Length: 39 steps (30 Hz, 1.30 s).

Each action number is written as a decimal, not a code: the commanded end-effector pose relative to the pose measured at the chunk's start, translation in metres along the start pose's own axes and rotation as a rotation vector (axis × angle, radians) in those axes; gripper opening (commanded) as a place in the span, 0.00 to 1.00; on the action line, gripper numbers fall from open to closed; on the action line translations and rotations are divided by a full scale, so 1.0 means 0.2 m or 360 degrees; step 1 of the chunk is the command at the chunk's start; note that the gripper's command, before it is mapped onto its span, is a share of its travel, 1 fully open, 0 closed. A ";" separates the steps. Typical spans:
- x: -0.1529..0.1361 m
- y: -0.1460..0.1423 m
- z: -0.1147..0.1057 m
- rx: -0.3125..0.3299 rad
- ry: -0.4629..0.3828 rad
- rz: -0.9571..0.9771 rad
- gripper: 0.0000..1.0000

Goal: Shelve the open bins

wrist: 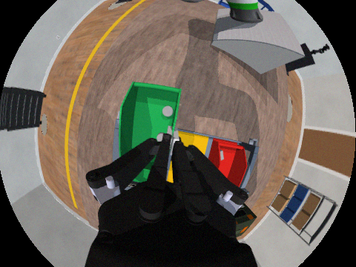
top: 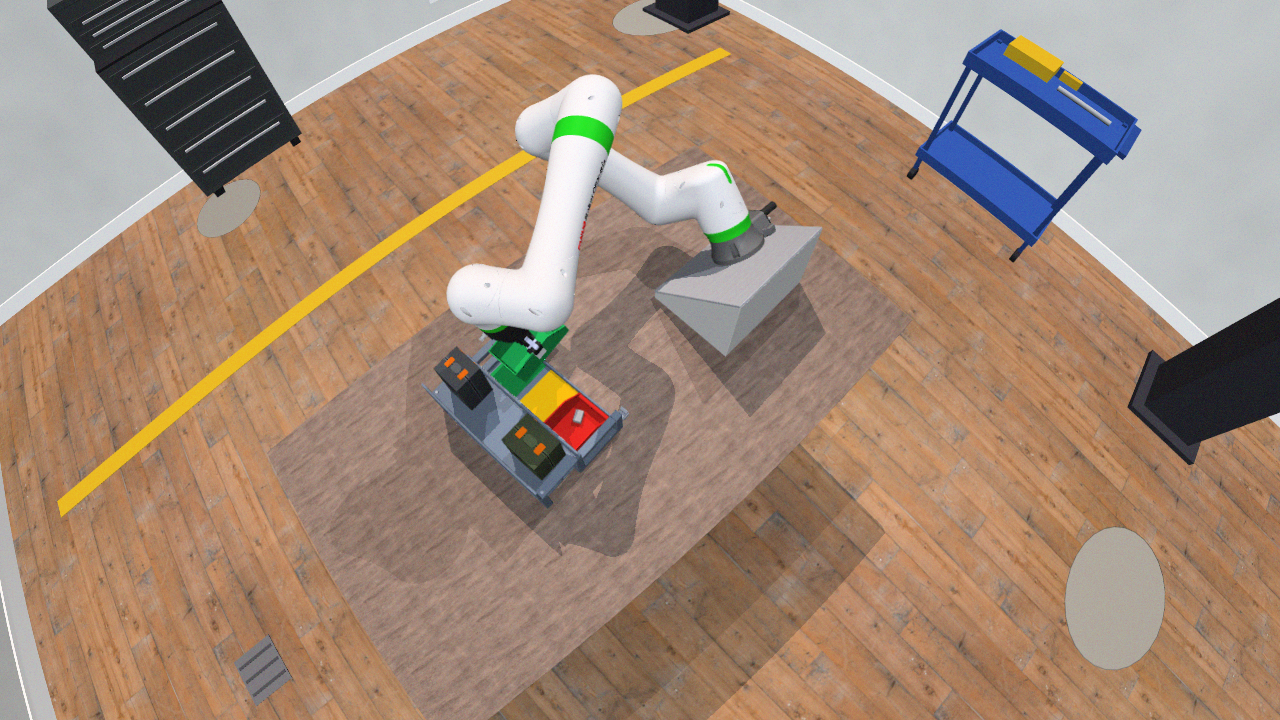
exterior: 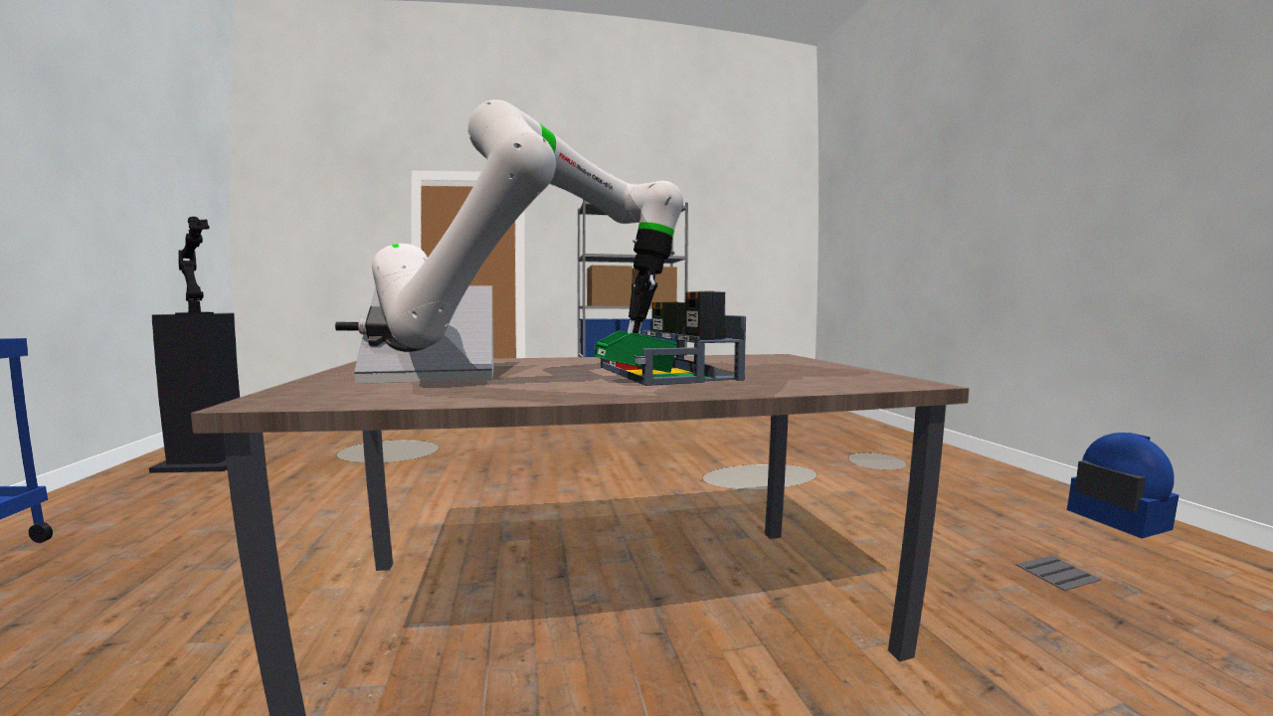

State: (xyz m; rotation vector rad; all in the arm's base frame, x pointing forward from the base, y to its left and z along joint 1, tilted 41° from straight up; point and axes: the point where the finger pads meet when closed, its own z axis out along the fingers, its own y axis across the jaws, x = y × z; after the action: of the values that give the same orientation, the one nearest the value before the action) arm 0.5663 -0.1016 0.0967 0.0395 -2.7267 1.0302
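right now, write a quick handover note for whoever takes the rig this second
Claw: shut on a side wall of the green bin.
Green bin: tilted at the shelf, a round grey part inside.
Done: red bin on the shelf, part inside; exact centring can't be judged.
Left: get the green bin level and centred in its place, then let go. I'd go gently; it may swing.
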 end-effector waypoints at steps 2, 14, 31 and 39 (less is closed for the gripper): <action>0.00 0.00 0.00 0.0000 -0.0001 0.0000 0.00; 0.00 0.00 0.01 0.0000 -0.0001 0.0000 0.00; -0.01 0.00 0.03 0.0000 -0.0001 0.0000 0.00; -0.01 0.00 0.05 0.0000 -0.0001 0.0000 0.00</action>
State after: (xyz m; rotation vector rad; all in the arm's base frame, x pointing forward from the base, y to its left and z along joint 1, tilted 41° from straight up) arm 0.5665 -0.1078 0.0895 0.0395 -2.7266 1.0302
